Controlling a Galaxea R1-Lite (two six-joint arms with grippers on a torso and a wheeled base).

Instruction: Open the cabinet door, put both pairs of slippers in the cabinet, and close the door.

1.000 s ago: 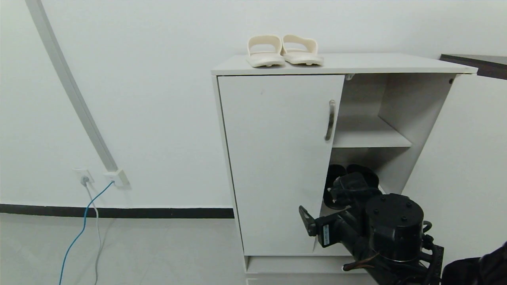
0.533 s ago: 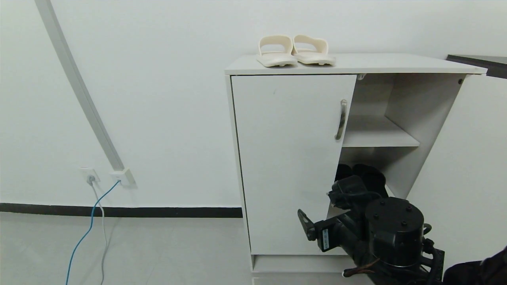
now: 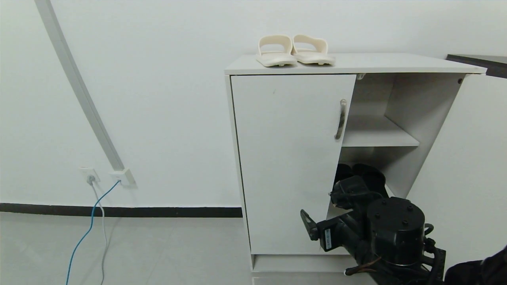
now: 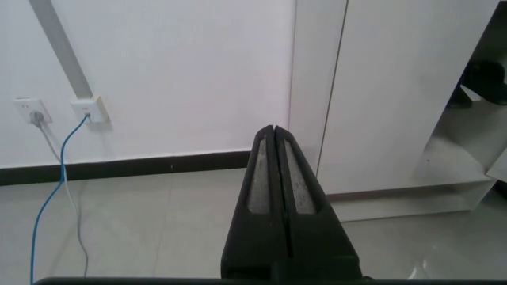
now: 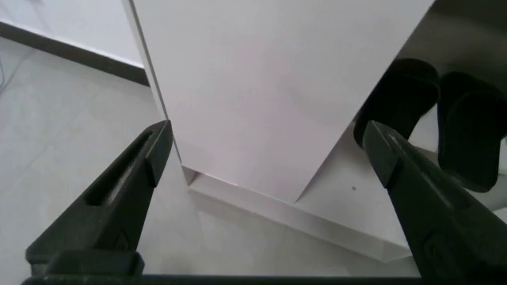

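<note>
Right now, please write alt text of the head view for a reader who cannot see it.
A white cabinet stands against a wall, right door open, left door shut. Black slippers sit in its lower compartment; cream slippers rest on its top. The right gripper hangs before the opening.

black slippers (image 3: 368, 172) half hidden behind the right arm (image 3: 390, 231), open door (image 3: 467, 170) cut off by the picture's edge

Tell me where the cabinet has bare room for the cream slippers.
The upper shelf, between the closed left door and the right side wall, is bare. The lower compartment is tighter: black slippers sit at its back, the open right gripper in front.
</note>
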